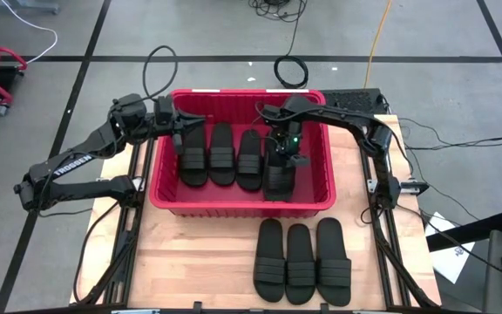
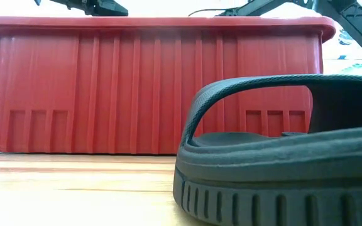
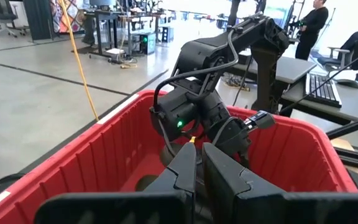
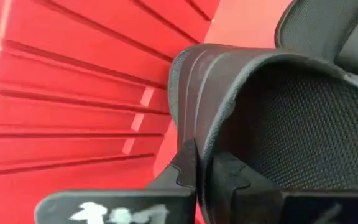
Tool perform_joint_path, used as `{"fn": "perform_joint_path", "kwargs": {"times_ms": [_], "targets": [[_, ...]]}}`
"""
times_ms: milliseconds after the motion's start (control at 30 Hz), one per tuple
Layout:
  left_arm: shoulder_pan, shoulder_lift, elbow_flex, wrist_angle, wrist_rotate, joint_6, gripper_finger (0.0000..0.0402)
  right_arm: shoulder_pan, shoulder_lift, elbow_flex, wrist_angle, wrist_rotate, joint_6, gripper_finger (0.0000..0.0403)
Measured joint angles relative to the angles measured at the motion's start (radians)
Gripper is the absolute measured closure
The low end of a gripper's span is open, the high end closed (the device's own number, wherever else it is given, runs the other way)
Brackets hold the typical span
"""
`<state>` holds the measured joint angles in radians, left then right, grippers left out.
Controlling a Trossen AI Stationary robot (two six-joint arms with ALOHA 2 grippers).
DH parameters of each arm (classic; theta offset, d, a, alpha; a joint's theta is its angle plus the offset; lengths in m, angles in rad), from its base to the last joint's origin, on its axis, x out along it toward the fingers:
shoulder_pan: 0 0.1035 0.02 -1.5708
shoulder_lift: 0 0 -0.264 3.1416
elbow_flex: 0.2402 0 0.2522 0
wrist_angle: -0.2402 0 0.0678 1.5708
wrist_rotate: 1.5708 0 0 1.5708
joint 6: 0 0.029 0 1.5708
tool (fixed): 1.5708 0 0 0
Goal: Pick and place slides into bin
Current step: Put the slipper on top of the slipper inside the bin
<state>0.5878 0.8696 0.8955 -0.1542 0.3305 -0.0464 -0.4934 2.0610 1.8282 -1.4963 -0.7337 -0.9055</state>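
Observation:
The red bin (image 1: 242,207) stands mid-table. Three black slides (image 1: 222,154) lie flat side by side on the left part of its floor. My right gripper (image 1: 283,150) reaches down into the bin, shut on a fourth slide (image 1: 277,177) right of those three. My left gripper (image 1: 187,122) hovers shut over the bin's far left corner, holding nothing. Three more slides (image 1: 300,260) lie in a row on the wooden table, in front of the bin. My right gripper pinches the edge of the slide's wide strap (image 4: 211,140) between its two fingers. The fingers slant down from the far right. The slide hangs tilted below them inside the bin, its lower end (image 1: 276,190) near the near wall; I cannot tell whether it touches the floor.
The bin's right part (image 1: 314,170) has bare floor. In the low view a slide (image 2: 281,163) on the table lies close before the camera, with the bin's ribbed wall (image 2: 105,94) behind it. Cables trail over the floor beyond the table, and a person (image 3: 314,25) stands far off.

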Motion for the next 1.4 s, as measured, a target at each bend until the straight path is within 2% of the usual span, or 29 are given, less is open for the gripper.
{"fn": "perform_joint_path", "kwargs": {"times_ms": [667, 900, 1167, 1400], "targets": [[0.0, 0.0, 0.0, -0.003, 0.0, 0.06, 0.0378, 0.006, -0.003, 0.001, 0.129, 0.1, 0.03, 0.0387], [0.0, 0.0, 0.0, -0.003, 0.0, 0.068, 0.0378, 0.007, -0.003, 0.002, 0.15, 0.106, 0.031, 0.0379], [0.0, 0.0, 0.0, -0.004, 0.0, 0.068, 0.0378, 0.011, -0.007, 0.002, 0.175, 0.169, 0.088, 0.0323], [0.0, 0.0, 0.0, -0.009, 0.0, 0.068, 0.0378, 0.013, -0.037, 0.002, 0.207, 0.292, 0.165, 0.0274]]}}
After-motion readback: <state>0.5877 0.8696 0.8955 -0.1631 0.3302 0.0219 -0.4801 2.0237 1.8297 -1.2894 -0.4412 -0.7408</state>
